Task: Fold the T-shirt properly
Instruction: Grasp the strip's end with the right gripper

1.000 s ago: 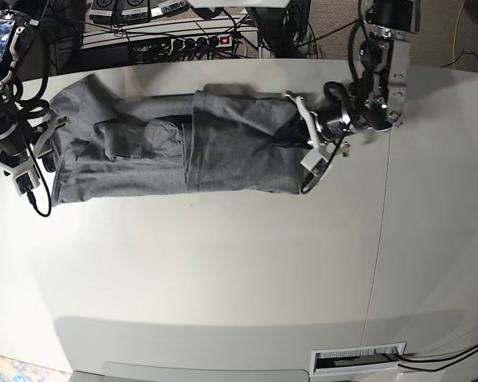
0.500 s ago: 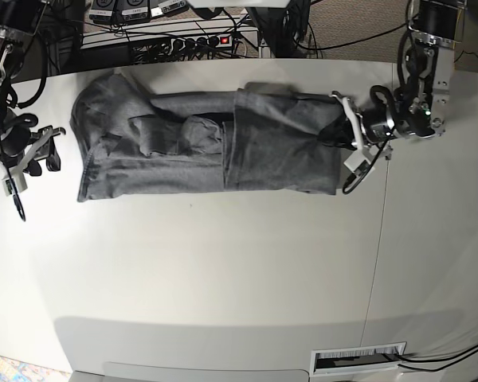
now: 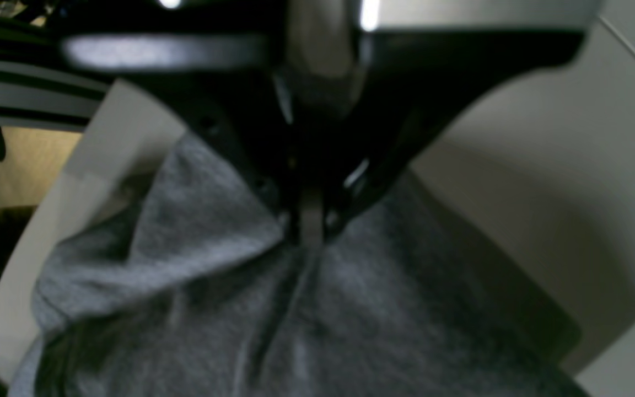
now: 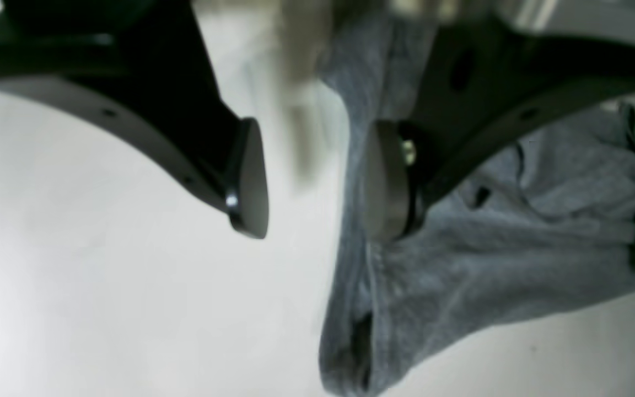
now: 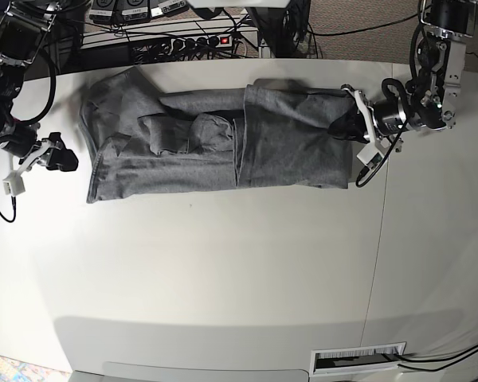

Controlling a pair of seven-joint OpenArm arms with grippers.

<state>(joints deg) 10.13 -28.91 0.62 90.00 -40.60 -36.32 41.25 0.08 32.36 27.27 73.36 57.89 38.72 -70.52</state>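
Fingers (image 3: 309, 220) of the left gripper (image 5: 352, 121) are pressed together on a pinch of the T-shirt (image 5: 215, 151). In the left wrist view the grey cloth goes up between the two dark fingers and spreads out below them in soft folds, so this gripper is clamped on the shirt's edge. In the base view this is the shirt's right end, the one nearest to the table's seam line (image 5: 380, 199).

The right gripper (image 4: 317, 182) has its fingers wide apart. In the right wrist view one round pad (image 4: 248, 179) hangs over bare table (image 5: 223, 270), clear of the cloth. The other pad (image 4: 386, 179) is at the shirt's edge, with cloth behind and below it; I cannot tell if it touches the cloth. No cloth lies between the two pads, so this gripper holds nothing. In the base view it is just beside the shirt's left end, apart from it.

The T-shirt lies on the table as a long horizontal band, in the upper part of the base view, except for its right end, which the left gripper holds up. Its right half is one smooth folded layer with a straight edge across the band. Its left half is more wrinkled, with a bunched fold near the middle and a hem along the left end.

Behind the shirt, beyond the table's far edge, a power strip (image 5: 193, 40) with a red switch and some cables are seen.
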